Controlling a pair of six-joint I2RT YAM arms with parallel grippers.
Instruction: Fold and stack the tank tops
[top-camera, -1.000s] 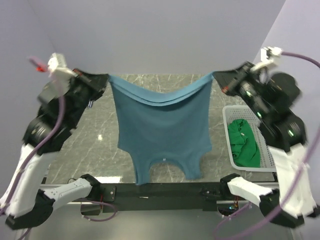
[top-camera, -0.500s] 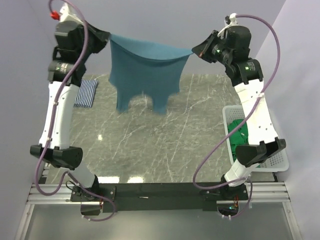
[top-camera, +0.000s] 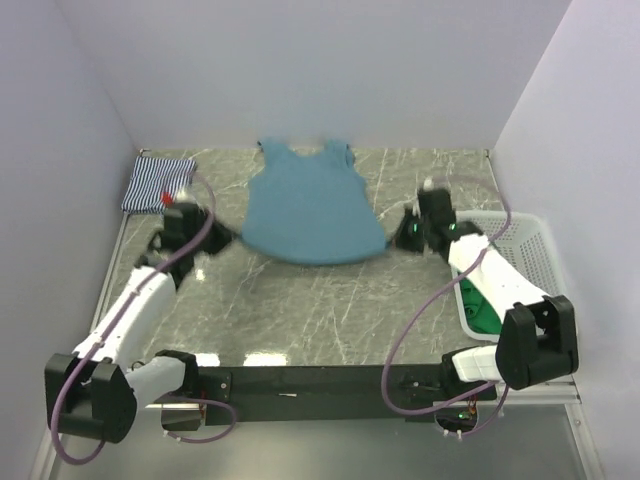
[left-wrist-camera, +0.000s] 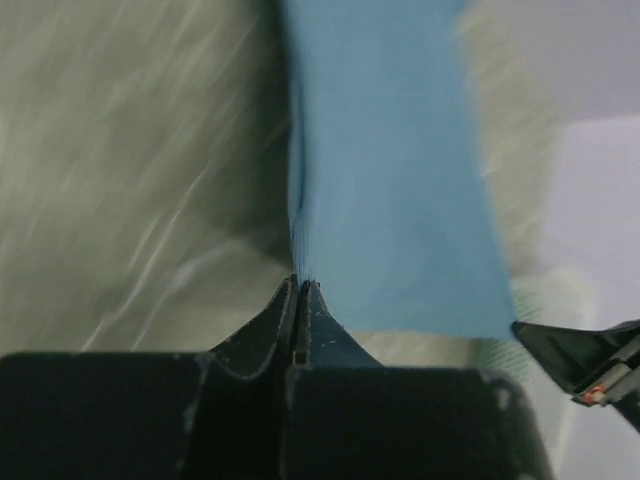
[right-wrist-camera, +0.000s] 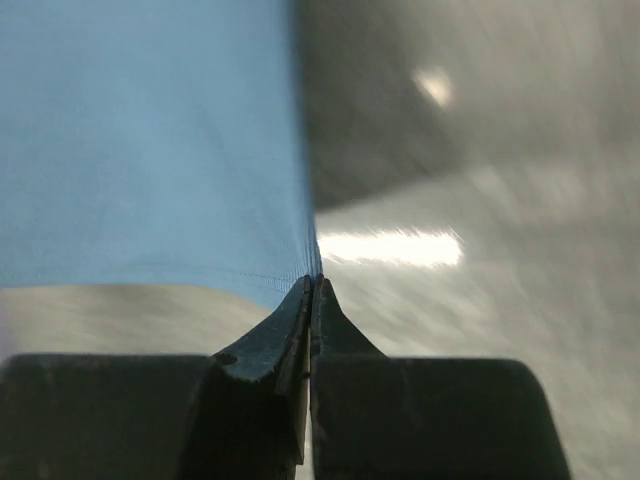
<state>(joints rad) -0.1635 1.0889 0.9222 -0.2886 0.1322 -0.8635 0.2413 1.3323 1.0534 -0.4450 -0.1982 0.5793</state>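
Note:
The teal-blue tank top (top-camera: 310, 208) is spread over the marble table, straps toward the far wall, hem toward me. My left gripper (top-camera: 232, 238) is shut on the hem's left corner; in the left wrist view the fabric (left-wrist-camera: 390, 190) runs out of the closed left gripper (left-wrist-camera: 299, 283). My right gripper (top-camera: 393, 240) is shut on the hem's right corner, and the right wrist view shows cloth (right-wrist-camera: 150, 140) pinched at the right gripper (right-wrist-camera: 311, 283). A folded striped tank top (top-camera: 157, 183) lies at the far left corner. The green tank top (top-camera: 483, 310) sits in the basket, mostly hidden by the right arm.
A white mesh basket (top-camera: 530, 245) stands at the table's right edge. Pale walls close off the back and both sides. The black rail with the arm bases (top-camera: 320, 382) runs along the near edge.
Both arms swung down from high in the air and forward. The teal top went from hanging between the grippers to lying spread on the table.

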